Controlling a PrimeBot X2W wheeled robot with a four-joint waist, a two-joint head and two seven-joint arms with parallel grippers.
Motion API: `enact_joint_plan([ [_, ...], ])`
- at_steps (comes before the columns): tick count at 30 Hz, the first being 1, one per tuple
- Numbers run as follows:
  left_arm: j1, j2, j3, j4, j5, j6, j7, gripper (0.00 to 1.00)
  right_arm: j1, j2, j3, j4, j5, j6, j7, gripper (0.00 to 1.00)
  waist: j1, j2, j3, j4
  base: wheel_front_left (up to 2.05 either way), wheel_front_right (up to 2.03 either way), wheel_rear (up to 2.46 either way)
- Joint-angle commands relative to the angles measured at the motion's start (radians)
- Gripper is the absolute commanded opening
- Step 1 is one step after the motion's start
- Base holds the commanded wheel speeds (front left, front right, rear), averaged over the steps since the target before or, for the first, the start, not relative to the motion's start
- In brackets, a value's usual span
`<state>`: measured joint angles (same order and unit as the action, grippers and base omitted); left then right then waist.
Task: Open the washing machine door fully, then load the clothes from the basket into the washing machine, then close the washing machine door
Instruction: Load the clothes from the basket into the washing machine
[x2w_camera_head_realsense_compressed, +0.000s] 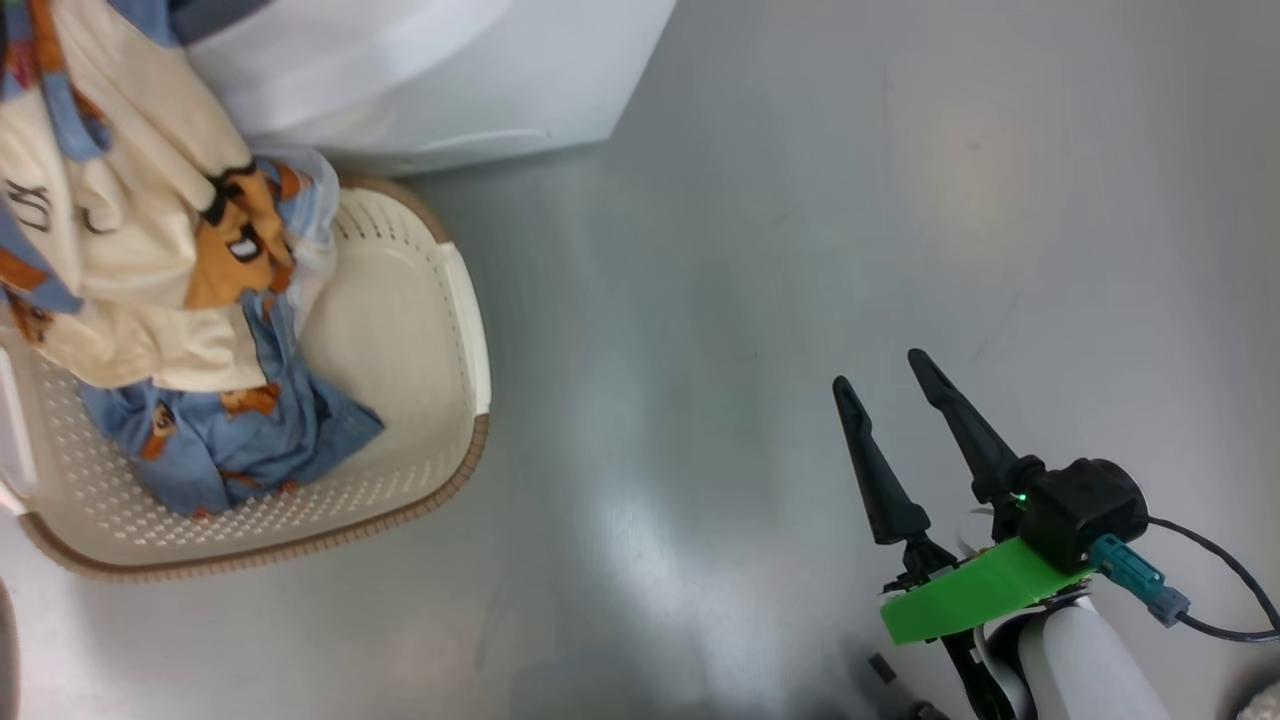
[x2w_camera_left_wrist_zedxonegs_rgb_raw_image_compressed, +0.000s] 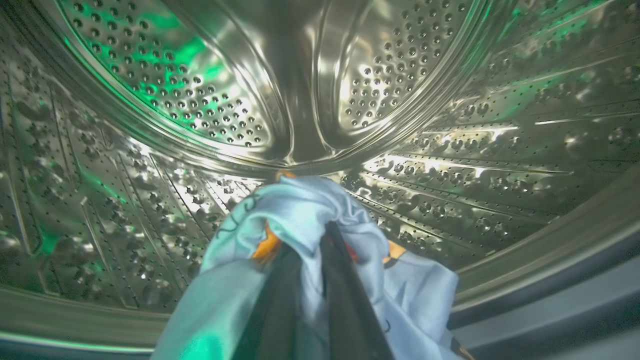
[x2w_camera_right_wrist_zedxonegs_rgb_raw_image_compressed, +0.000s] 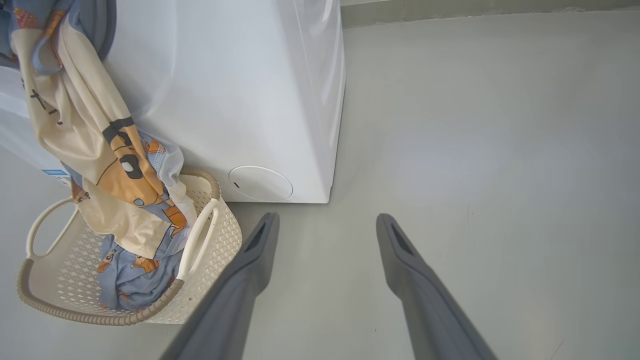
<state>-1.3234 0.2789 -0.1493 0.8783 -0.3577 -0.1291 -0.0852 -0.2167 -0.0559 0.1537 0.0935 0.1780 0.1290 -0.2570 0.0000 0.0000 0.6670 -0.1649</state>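
In the left wrist view my left gripper (x2w_camera_left_wrist_zedxonegs_rgb_raw_image_compressed: 316, 246) is inside the steel drum (x2w_camera_left_wrist_zedxonegs_rgb_raw_image_compressed: 450, 150) of the washing machine, shut on a bunch of the light blue clothes (x2w_camera_left_wrist_zedxonegs_rgb_raw_image_compressed: 300, 205). The rest of the clothes (x2w_camera_head_realsense_compressed: 150, 250), cream and blue with orange figures, trail from the machine's opening down into the cream basket (x2w_camera_head_realsense_compressed: 470, 330). The basket stands on the floor against the white washing machine (x2w_camera_head_realsense_compressed: 450, 80). My right gripper (x2w_camera_head_realsense_compressed: 878, 368) hovers open over bare floor to the right of the basket, holding nothing. The washing machine door is out of view.
Grey floor (x2w_camera_head_realsense_compressed: 800, 200) spreads to the right of the washing machine (x2w_camera_right_wrist_zedxonegs_rgb_raw_image_compressed: 225, 100) and the basket (x2w_camera_right_wrist_zedxonegs_rgb_raw_image_compressed: 220, 235). A round service flap (x2w_camera_right_wrist_zedxonegs_rgb_raw_image_compressed: 260, 183) sits low on the machine's front. My right gripper (x2w_camera_right_wrist_zedxonegs_rgb_raw_image_compressed: 325, 217) points at the floor beside the machine's corner.
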Motion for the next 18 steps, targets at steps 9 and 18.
enact_joint_plan([
  [9, -0.171, 0.033, -0.036, 0.097, -0.023, -0.001, 0.097, 0.0, 0.016, 0.005, 0.061, -0.018, 0.026, 0.002, -0.005, 1.0, 0.0, 0.0, 0.123, 0.0, 0.0, 0.0, 0.0],
  [18, -0.236, 0.025, -0.083, 0.105, 0.032, 0.007, -0.122, 0.0, 0.032, 0.006, 0.081, -0.023, 0.036, 0.002, -0.005, 1.0, 0.0, 0.0, 0.142, 0.0, 0.0, 0.0, 0.0],
])
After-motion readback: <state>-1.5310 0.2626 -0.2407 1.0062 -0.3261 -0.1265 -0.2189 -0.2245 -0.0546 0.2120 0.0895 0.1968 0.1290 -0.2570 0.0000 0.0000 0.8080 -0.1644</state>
